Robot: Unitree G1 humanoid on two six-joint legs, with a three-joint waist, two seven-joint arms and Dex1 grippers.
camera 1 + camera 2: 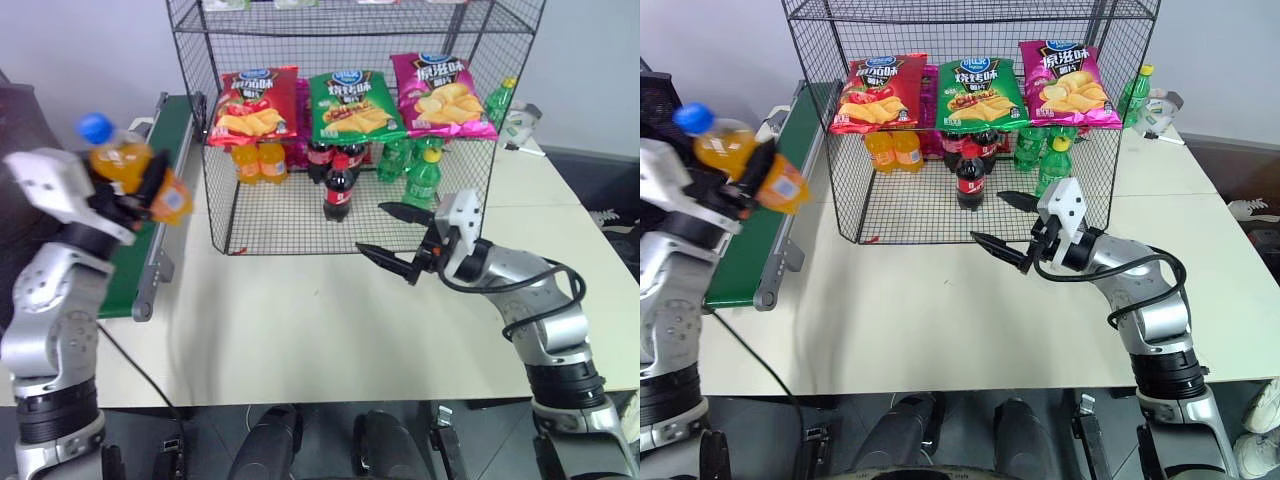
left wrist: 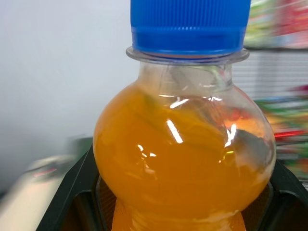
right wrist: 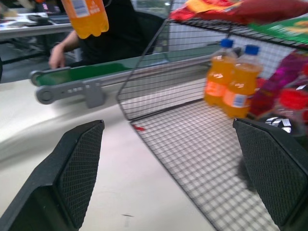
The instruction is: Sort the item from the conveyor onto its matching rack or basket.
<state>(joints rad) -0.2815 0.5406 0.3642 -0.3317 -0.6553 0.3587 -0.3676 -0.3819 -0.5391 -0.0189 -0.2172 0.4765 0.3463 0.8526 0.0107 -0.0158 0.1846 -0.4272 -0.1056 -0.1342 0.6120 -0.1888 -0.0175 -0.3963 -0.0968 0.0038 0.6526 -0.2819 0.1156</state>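
Left gripper (image 1: 140, 190) clamped on the orange drink bottle (image 1: 128, 165), at the left edge of the head view, lifted clear above the conveyor (image 1: 150, 215). Bottle tilted, blue cap (image 1: 95, 127) toward the upper left, label end down toward the right. Fingers (image 2: 72, 192) wrapped low round the bulb in the left wrist view, liquid sloshing.

For the carry, best to keep the squeeze firm and level the bottle before moving toward the middle of the frame. Likely target: the bottom tier of the black wire rack (image 1: 230, 215), beside the two orange bottles (image 1: 258, 160) already standing at the tier's left. Entry has to come through the open front, low enough to pass under the hanging crisp bags, high enough to clear the front lip. Risk: the mesh side wall at the rack's left snagging the cap or the tilted base.

Right gripper (image 1: 400, 240) spread wide and empty, at centre right, hovering just in front of the rack's open side; worth holding out of the incoming path.

Rack contents, bottom tier: orange bottles left, dark cola bottles (image 1: 338, 180) with red caps in the middle, green bottles (image 1: 420, 165) right. Above them, three crisp bags: red (image 1: 255, 100), green (image 1: 352, 103), magenta (image 1: 445, 93). Upper tiers cropped, contents unclear.
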